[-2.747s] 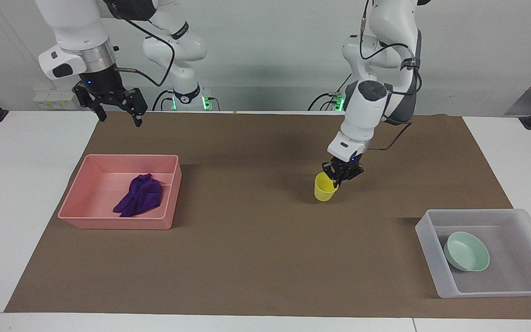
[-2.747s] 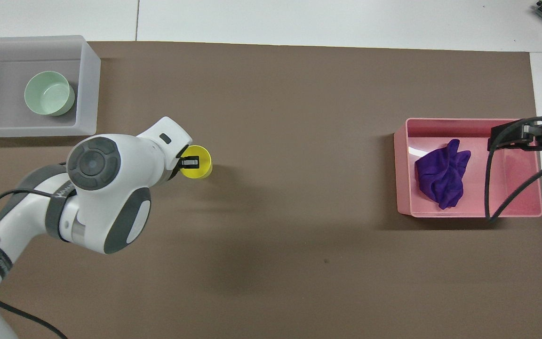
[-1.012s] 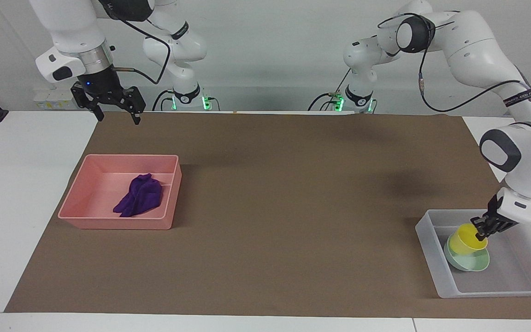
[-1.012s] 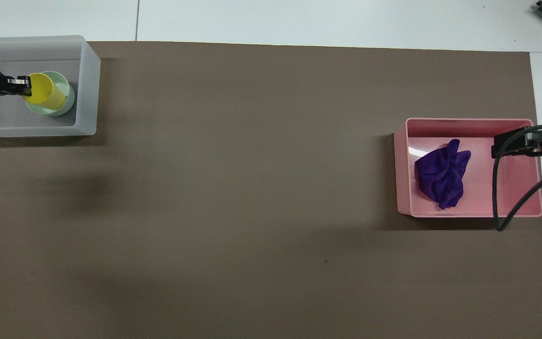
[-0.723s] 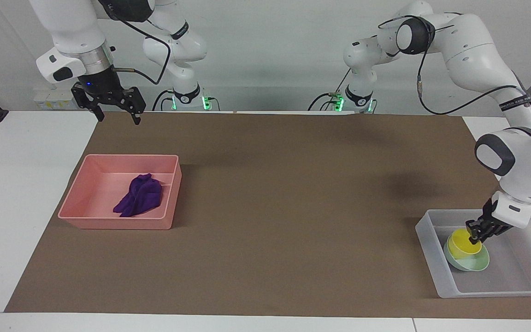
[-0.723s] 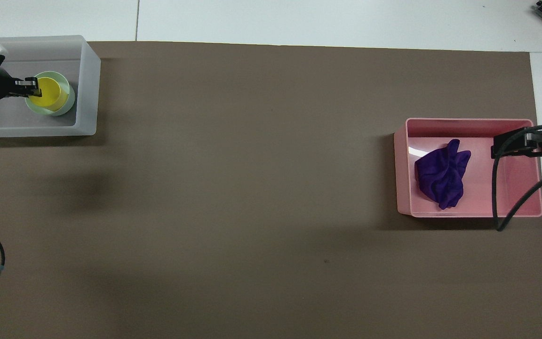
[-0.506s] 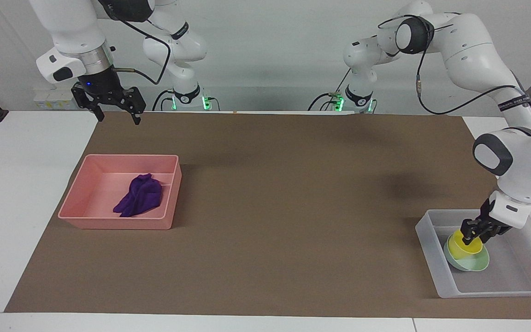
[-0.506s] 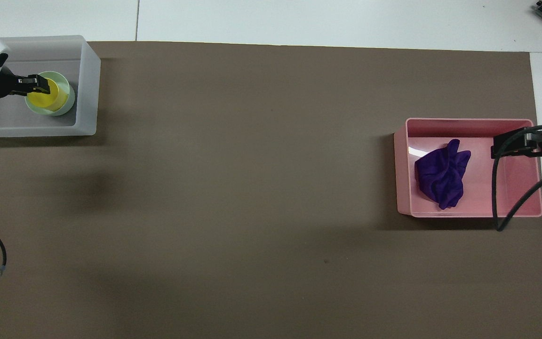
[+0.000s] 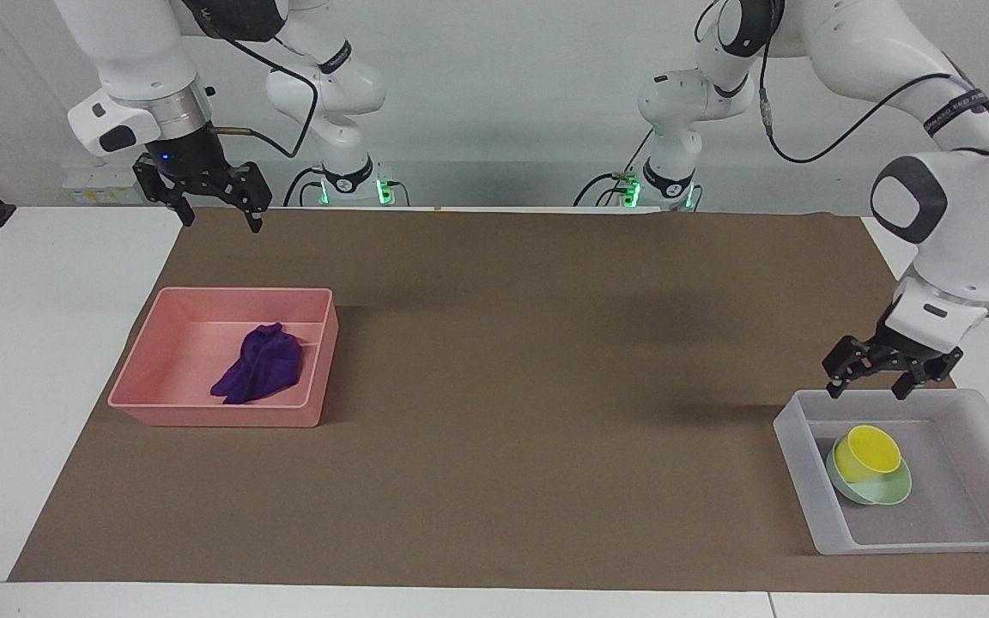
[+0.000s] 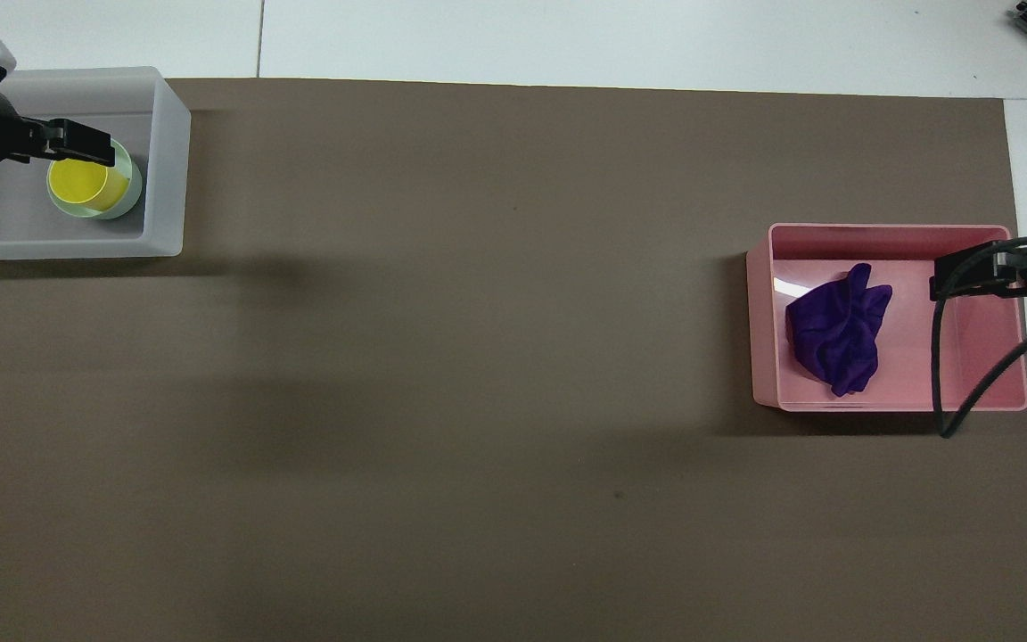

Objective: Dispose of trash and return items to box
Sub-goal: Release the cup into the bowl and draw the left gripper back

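Yellow plastic cup [image 9: 867, 451] sits nested in the mint-green bowl [image 9: 881, 493] inside the translucent box [image 9: 795, 438], at the left arm's end of the surface. Left pincer [image 9: 869, 385] hangs released above the box, holding nothing. Purple rag [image 9: 260, 372] lies in the pink tray [image 9: 211, 415]. Right pincer [image 9: 218, 216] waits released, raised near that tray.
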{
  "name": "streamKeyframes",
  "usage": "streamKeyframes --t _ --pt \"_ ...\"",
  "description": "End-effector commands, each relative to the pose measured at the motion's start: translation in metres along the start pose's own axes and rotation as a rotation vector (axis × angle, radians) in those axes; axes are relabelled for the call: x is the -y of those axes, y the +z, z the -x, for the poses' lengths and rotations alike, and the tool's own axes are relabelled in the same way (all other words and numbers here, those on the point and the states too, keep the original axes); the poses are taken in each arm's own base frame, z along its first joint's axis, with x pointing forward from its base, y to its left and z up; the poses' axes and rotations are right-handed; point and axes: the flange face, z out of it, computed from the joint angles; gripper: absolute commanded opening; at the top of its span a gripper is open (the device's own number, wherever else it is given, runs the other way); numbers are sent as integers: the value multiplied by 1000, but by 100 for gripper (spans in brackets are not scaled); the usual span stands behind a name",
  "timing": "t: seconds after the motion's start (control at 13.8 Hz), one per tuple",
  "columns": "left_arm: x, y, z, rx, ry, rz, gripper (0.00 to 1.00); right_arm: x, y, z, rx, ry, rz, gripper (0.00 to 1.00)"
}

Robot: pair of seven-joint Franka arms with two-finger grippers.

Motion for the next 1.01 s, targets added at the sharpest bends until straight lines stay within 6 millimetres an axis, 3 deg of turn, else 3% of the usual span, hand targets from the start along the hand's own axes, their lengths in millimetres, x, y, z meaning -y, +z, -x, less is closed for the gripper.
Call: streamKeyframes --t 0.0,0.29,0.51,0.8,0.94 --pt "-25 -39 27 47 38 8 100 -1 0 5 2 8 -1 100" --pt "-35 -100 64 110 47 11 100 -1 4 9 13 7 -1 100" --pt "-37 -112 75 138 44 13 100 0 4 9 11 7 -1 100" --pt "-40 -110 107 183 39 12 100 0 4 9 11 9 -1 100" --pt "-50 -112 110 185 56 13 100 0 4 9 11 6 -1 100"
